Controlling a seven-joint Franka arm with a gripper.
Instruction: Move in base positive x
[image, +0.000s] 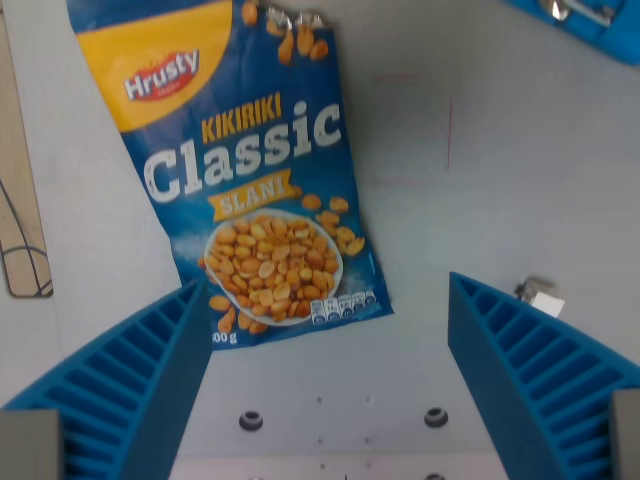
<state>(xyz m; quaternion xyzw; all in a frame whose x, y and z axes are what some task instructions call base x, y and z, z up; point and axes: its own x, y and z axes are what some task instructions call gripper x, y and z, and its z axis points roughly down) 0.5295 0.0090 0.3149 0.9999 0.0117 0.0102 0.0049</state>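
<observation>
A blue peanut bag (250, 180) marked "Hrusty Kikiriki Classic" lies flat on the pale grey table, in the upper left and middle of the wrist view. My gripper (325, 385) hangs above the table with its two blue ribbed fingers (130, 380) spread wide, one at the wrist view's lower left and one at its lower right (545, 370). The gripper is open and holds nothing. The bag's lower edge reaches just past the tip of the left finger.
A wooden piece (22, 200) with dark curved lines lies along the wrist view's left edge. A blue object (590, 20) shows at the top right corner. A small white and grey item (542, 297) sits by the right finger. Two dark screw holes (250, 420) mark the table below.
</observation>
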